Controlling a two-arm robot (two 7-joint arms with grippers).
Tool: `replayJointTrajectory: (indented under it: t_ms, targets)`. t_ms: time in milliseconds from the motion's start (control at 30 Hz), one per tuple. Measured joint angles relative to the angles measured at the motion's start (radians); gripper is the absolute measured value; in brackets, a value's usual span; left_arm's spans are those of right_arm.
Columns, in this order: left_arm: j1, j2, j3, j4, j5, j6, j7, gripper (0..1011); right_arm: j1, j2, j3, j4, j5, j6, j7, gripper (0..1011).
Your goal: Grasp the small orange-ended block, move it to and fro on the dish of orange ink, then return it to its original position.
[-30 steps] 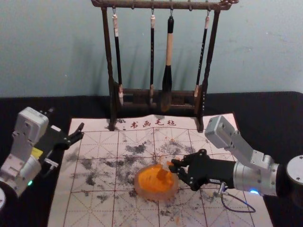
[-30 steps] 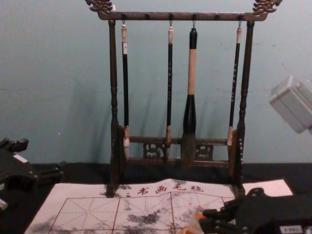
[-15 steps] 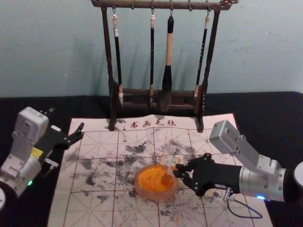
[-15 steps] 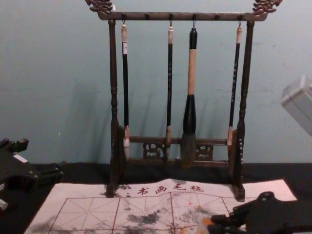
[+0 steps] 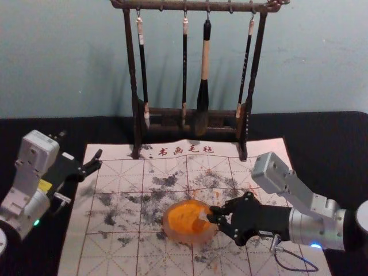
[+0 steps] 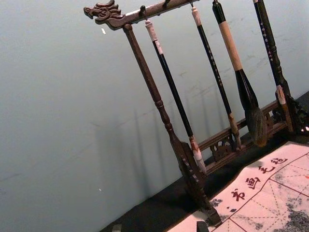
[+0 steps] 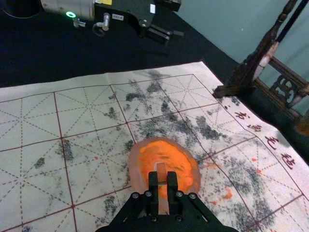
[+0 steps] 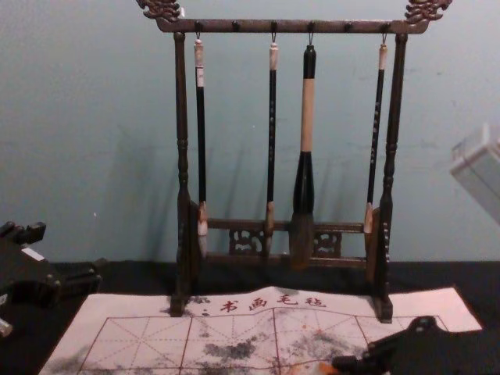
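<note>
The right gripper [image 5: 211, 215] reaches in over the right side of the orange ink dish [image 5: 183, 223], shut on the small block [image 5: 203, 214]. Seen from the right wrist, the block [image 7: 161, 173] stands between the tips of the right gripper [image 7: 162, 182], above the orange ink [image 7: 178, 166]; whether it touches the ink I cannot tell. The gripper hides part of the dish's near rim there. Off the mat's left edge, the left gripper [image 5: 99, 161] stays parked; in the left wrist view the left gripper [image 6: 159, 227] has its fingertips wide apart.
Behind the dish a dark wooden rack [image 5: 133, 86] holds several hanging brushes, among them a thick one [image 5: 203, 95]. The white gridded mat [image 5: 109, 253] bears grey smudges and small orange spots. Black cloth [image 5: 322, 144] surrounds it.
My right gripper, still holding the block, has come slightly nearer the robot over the dish; it shifted right, then a little back left. The left arm has stayed still.
</note>
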Motion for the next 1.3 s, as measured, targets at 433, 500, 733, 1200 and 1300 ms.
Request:
replayJointTrajectory:
  t_ms: [433, 500, 733, 1200, 1300]
  targets:
    - [0.0, 0.0, 0.0, 0.0, 0.0, 0.0, 0.0, 1001, 0.034, -0.036, -0.023, 0.035, -0.008, 0.001, 0.011, 80]
    - [0.0, 0.0, 0.0, 0.0, 0.0, 0.0, 0.0, 1001, 0.04, -0.045, -0.026, 0.044, -0.008, 0.005, 0.007, 80]
    - [0.0, 0.0, 0.0, 0.0, 0.0, 0.0, 0.0, 1001, 0.055, -0.07, -0.025, 0.076, -0.015, 0.014, -0.018, 80]
    - [0.0, 0.0, 0.0, 0.0, 0.0, 0.0, 0.0, 1001, 0.047, -0.066, -0.002, 0.076, -0.017, 0.029, -0.038, 80]
    - [0.0, 0.0, 0.0, 0.0, 0.0, 0.0, 0.0, 1002, 0.039, -0.056, 0.003, 0.064, -0.017, 0.033, -0.038, 80]
